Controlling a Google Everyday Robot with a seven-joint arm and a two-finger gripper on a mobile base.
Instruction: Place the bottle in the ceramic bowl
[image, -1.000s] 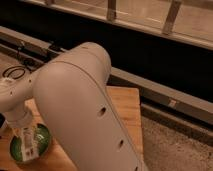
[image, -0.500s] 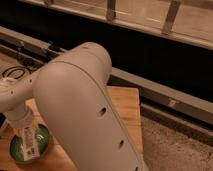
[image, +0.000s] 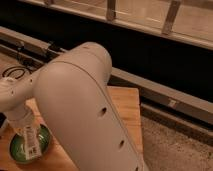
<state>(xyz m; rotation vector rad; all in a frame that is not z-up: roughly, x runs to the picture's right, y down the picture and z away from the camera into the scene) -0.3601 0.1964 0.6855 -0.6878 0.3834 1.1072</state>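
Arm-hidden gripper (image: 24, 129), grasp unclear; bottle (image: 31, 142) upright over ceramic bowl (image: 44, 139).

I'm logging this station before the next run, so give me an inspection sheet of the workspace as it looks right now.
Surface: wooden table, bare on the right, its left half mostly hidden by the arm.
Job's things: bottle standing about upright over the ceramic bowl at the table's front left; whether it rests on the bowl's floor cannot be told.
Clutter: nothing seen.
Grippers: gripper at the bottle's top, directly above the bowl.
Cables: dark looped cable at far left, behind the table.
Surroundings: large white robot arm fills the centre; speckled floor to the right; metal rail and dark wall behind.
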